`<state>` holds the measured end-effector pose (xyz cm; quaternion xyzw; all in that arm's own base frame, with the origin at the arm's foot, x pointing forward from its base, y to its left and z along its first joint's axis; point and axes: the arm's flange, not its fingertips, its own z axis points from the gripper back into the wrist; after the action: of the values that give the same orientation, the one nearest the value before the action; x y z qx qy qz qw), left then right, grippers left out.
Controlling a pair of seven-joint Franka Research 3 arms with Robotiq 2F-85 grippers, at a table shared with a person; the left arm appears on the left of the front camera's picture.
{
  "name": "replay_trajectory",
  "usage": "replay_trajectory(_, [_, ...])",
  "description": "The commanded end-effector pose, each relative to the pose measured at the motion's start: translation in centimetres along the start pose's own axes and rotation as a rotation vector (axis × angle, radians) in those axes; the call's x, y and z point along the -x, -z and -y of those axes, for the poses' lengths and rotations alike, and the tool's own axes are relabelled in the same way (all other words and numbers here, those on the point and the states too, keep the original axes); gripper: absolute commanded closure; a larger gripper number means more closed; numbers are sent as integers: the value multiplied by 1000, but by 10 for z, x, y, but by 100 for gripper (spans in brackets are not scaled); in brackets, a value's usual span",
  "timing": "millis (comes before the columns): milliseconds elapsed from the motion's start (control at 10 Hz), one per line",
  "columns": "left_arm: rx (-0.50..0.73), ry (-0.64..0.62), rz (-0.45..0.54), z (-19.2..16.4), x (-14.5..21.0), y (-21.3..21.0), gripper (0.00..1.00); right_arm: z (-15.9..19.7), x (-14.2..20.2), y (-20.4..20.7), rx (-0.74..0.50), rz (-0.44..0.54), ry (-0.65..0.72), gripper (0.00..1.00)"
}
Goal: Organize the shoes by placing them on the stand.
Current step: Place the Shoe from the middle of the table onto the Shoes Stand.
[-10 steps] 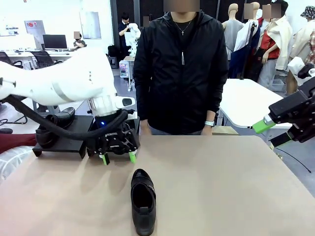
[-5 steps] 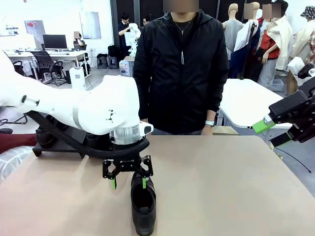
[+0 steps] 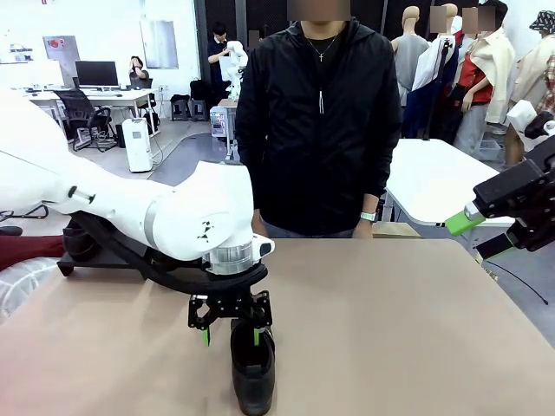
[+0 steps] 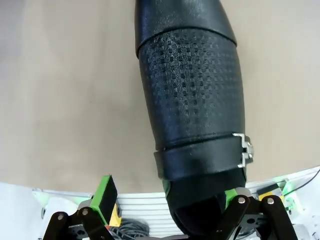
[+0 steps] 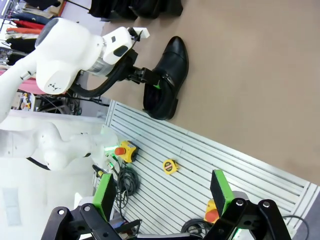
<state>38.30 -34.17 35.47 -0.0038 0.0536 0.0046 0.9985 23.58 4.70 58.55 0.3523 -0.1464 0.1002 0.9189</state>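
Observation:
One black shoe (image 3: 253, 374) with a buckle strap lies at the table's front middle, toe away from me. My left gripper (image 3: 231, 334) hangs low over its near end, open. In the left wrist view the shoe (image 4: 192, 100) reaches up from between the fingers; its heel end sits close to the right green pad (image 4: 231, 196), and the left pad (image 4: 105, 192) stands apart over bare table. The black stand (image 3: 91, 258) is at the far left with a shoe (image 3: 78, 243) on it, mostly hidden by my arm. My right gripper (image 3: 475, 236) is open and holds nothing, high off the table's right edge.
A person in a black jacket (image 3: 317, 121) stands at the far edge, hands down by the sides. A second white table (image 3: 434, 178) is behind on the right. The right wrist view shows the shoe (image 5: 167, 75), my left arm (image 5: 75, 55) and the stand (image 5: 135, 7).
My left gripper has left the stand, swung right and toward me, and come down over the shoe. The right arm and the shoe have not moved.

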Motion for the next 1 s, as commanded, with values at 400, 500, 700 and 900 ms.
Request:
replay_trajectory(400, [-30, -26, -46, -6, -3, 0, 100, -1, -2, -1, -32, 3, -23, 0])
replay_trajectory(500, [-29, -26, -51, -6, -3, -1, 100, -1, -2, -1, -32, 3, -23, 0])
replay_trajectory(700, [-30, -19, -52, -6, -2, 0, 100, -1, -2, -1, -32, 3, -23, 0])
replay_trajectory(900, [-17, 4, -56, -5, -1, -1, 100, -1, -2, -1, -32, 3, -23, 0])
